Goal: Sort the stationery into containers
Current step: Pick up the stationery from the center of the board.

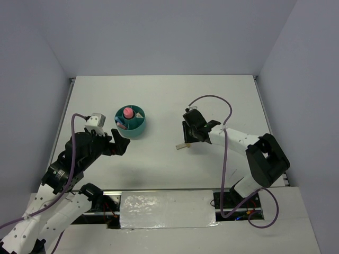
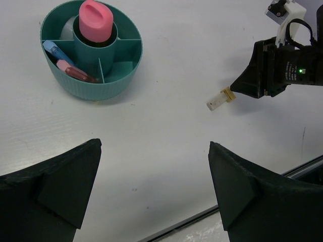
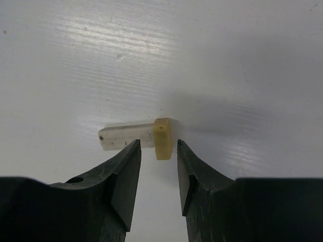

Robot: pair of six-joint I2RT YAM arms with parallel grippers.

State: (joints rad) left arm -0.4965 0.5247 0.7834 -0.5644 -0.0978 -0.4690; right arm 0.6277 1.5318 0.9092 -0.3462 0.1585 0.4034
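Low left in the overhead view, the left fingers [image 2: 154, 151] hang spread wide, holding nothing; just above them sits the teal organiser [image 2: 96, 91]. Right of centre, the right fingers [image 3: 157, 145] stand close either side of the beige-capped piece [image 3: 136, 136] lying flat on the worktop [image 1: 159, 95], not yet pinching it, I'd say; best to close squarely across the cap, then lift straight. I count one organiser, one pink glue stick [image 2: 96, 20] in its cup, one blue piece [image 2: 53, 49], one pink piece [image 2: 75, 73], one loose piece
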